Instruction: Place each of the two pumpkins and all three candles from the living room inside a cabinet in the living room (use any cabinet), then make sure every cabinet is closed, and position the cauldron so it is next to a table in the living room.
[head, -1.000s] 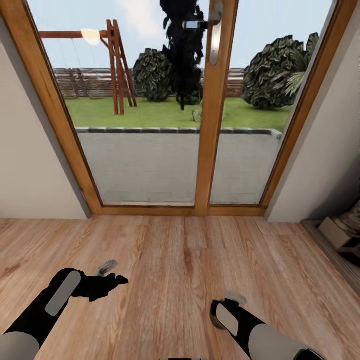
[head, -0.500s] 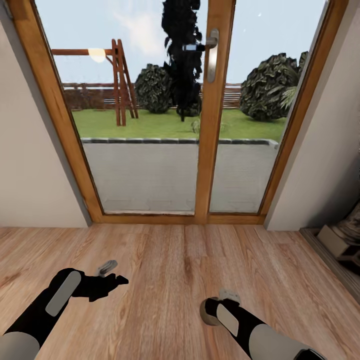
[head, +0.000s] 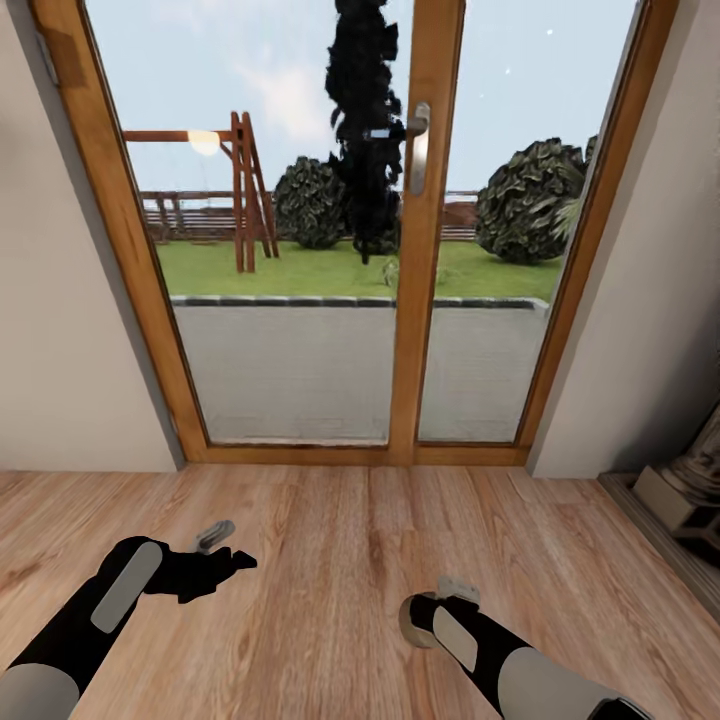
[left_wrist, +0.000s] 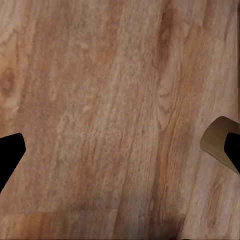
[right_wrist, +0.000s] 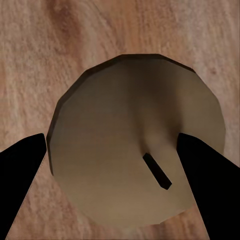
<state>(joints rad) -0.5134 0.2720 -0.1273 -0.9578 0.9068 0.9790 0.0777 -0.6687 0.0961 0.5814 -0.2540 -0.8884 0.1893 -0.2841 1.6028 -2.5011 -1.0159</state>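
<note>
Candle (right_wrist: 137, 145) is the one task thing in sight: a short, stubby, pale beige-grey cylinder with a small dark wick, seen end-on in the right wrist view between the two dark fingers (right_wrist: 22, 170) of the right claw (head: 432, 612), which looks clenched on its sides. In the head view that claw hangs low over the wooden floor (head: 340, 560), in front of the glass door (head: 300, 300) and a little to the right of its middle post, with the candle's rounded edge showing at the claw's tip. Such a stub will probably handle as light and stiff, with a smooth, somewhat slippery wall, so the sound hold is across the round side near mid-height, fingers opposite one another; a pinch near either end might let it roll out or tip. The wick looks like the one fragile part and is best left untouched. The left claw (head: 222, 560) is carried at the same height, further left of the door's post, released and grasping nothing: the left wrist view shows bare floorboards between its fingertips (left_wrist: 10, 155). No cabinet is visible; a pale stone-like object (head: 690, 480) sits at the right of the door by the wall.
</note>
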